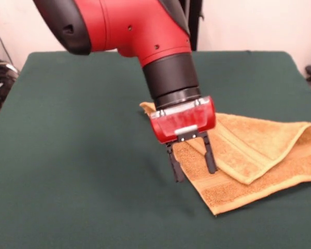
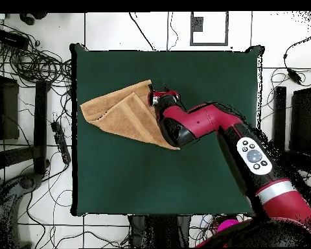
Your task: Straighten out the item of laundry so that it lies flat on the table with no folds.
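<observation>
Folded towel (image 1: 259, 155) on table (image 1: 83, 155); jaws open above.

In the front view the towel (image 1: 249, 155) is spread on the table (image 1: 83, 155), right of centre, with its upper layer folded over the lower one toward the right edge. The gripper (image 1: 194, 167) is positioned over the towel's left edge, fingers pointing down, one finger just off the cloth. From overhead, the towel (image 2: 122, 115) is found toward the table's (image 2: 171, 175) upper left.
</observation>
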{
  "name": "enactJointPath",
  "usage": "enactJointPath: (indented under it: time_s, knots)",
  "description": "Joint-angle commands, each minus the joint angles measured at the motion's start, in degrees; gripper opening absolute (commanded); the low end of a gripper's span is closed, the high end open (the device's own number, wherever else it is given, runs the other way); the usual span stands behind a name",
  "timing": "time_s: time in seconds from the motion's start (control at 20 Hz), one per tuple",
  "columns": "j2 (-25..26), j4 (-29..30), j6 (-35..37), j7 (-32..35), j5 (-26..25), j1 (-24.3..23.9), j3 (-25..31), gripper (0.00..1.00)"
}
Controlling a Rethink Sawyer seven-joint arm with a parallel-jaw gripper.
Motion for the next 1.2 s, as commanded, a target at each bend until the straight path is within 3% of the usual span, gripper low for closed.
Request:
enactJointPath:
  time_s: [0.05, 0.45, 0.75, 1.0, 1.2]
  knots:
    - [3.46, -1.89, 5.46, -6.06, -0.57, 2.39, 0.21, 1.0]
    - [0.11, -0.45, 0.91, -2.31, -1.39, 3.75, -1.1, 1.0]
    - [-5.57, 2.38, -2.25, 0.89, 0.0, 5.01, -1.98, 1.0]
    - [-6.73, 1.27, -6.42, 3.1, -0.23, 9.32, -6.99, 1.0]
    - [-6.46, 0.92, -5.01, 2.79, 0.29, 11.77, -8.07, 1.0]
